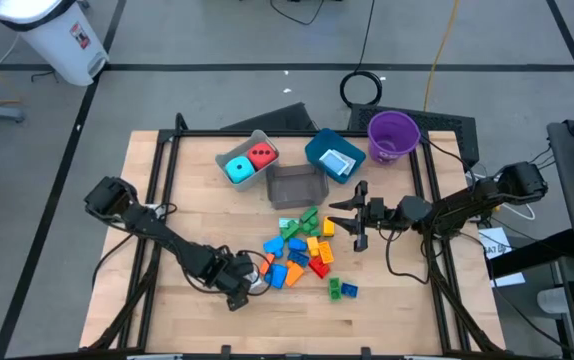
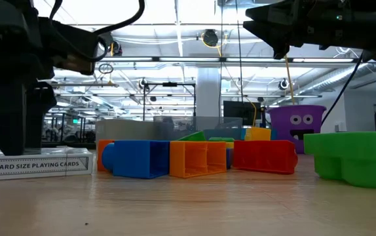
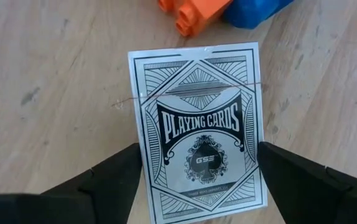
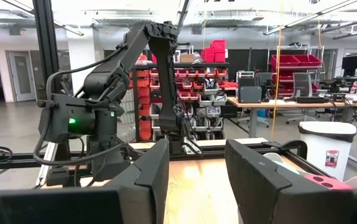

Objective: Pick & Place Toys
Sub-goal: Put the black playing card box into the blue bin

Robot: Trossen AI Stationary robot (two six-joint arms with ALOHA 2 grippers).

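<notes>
A playing-card box [image 3: 200, 124] lies flat on the table, face up, near the front left. My left gripper [image 3: 200, 186] points down over it, open, one finger beside each long side of the box. The low view shows the box [image 2: 34, 165] lying flat under the dark gripper [image 2: 11, 124]. A pile of coloured bricks [image 1: 302, 250] sits mid-table, just right of the box. My right gripper [image 1: 357, 215] hovers raised right of the pile, open, with nothing between its fingers [image 4: 147, 180]. My left gripper comes at the card box from above, its fingers [image 3: 116, 180] lying across the box's width at its near half. The finger edges stand right at the box's long sides [image 3: 142, 180]; I cannot tell whether they touch. The box lies flat on the table.
A grey bin [image 1: 229, 148] with a cyan and a red cube, a dark bin [image 1: 297, 186] and a teal bin [image 1: 319, 148] holding a card stand at the back. A purple cup [image 1: 394, 135] is at the back right. A green and a blue brick lie apart, front right.
</notes>
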